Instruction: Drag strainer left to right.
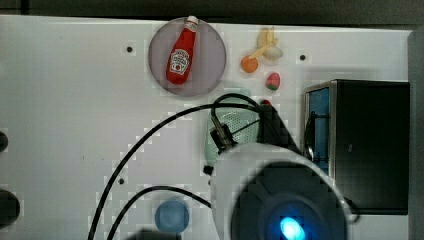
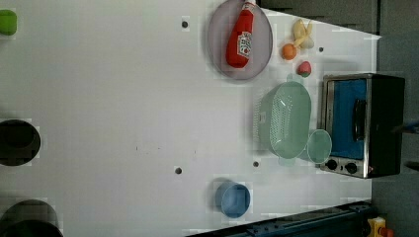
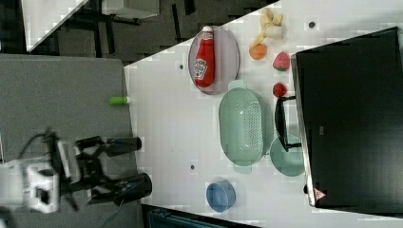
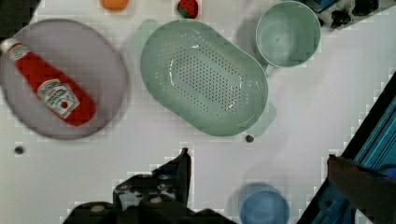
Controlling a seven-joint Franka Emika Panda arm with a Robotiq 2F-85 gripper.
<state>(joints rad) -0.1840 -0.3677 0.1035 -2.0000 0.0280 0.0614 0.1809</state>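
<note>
The strainer [image 4: 205, 77] is a pale mint-green oblong colander dotted with small holes, standing on the white table [image 2: 123, 98]. It also appears as the strainer [image 2: 285, 120] and the strainer [image 3: 241, 124], beside the toaster oven. In the top view the arm covers part of the strainer [image 1: 235, 122]. My gripper [image 4: 266, 172] hangs open and empty above the table, apart from the strainer, on the blue bowl's side of it. In the right view my gripper [image 3: 142, 164] appears far toward the right view's left, fingers spread.
A mint-green cup [image 4: 287, 32] touches the strainer's end. A ketchup bottle [image 2: 240, 35] lies on a grey plate [image 2: 217, 44]. Toy fruit [image 2: 296, 39] sits near the toaster oven [image 2: 365, 123]. A blue bowl [image 2: 232, 198] stands by the table edge.
</note>
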